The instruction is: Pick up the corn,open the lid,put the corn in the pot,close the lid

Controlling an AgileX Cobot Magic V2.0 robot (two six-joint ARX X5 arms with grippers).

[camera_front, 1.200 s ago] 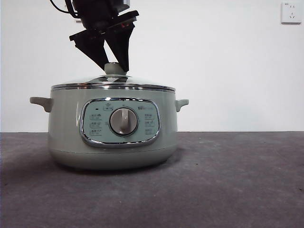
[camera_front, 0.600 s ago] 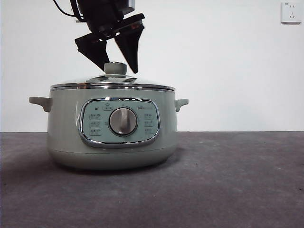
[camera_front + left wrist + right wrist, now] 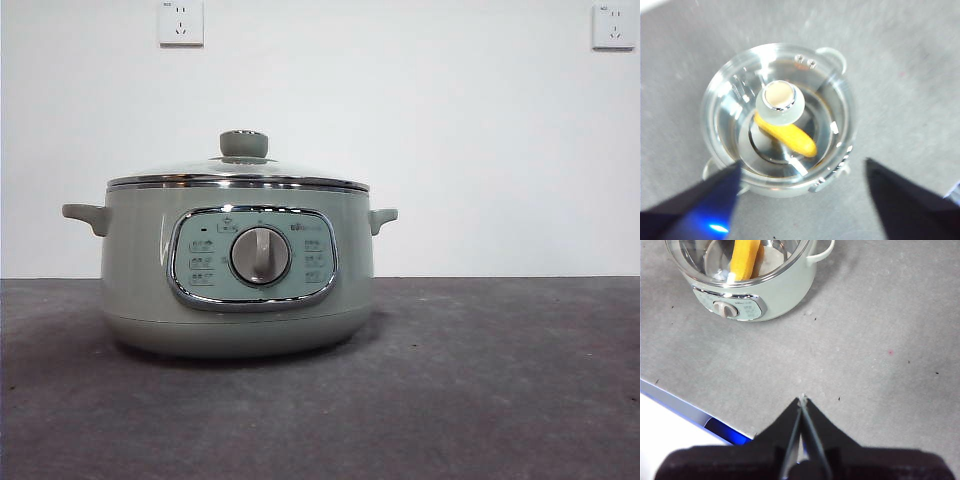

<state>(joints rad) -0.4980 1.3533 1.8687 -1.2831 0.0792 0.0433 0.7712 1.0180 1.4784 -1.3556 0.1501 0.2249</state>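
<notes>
Lid point(image 3: 238, 172) on pot point(image 3: 140, 270) w/ corn point(image 3: 787, 137) inside: glass, fragile, grab by knob; left hand point(image 3: 800, 182) spread above, right hand point(image 3: 802, 402) pressed together.

Front level, wrists overhead, blurry, sharing pot point(image 3: 237, 270)

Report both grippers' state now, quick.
Left gripper: open, holding nothing, above the lid.
Right gripper: shut, empty, off to the side of the pot.
</notes>
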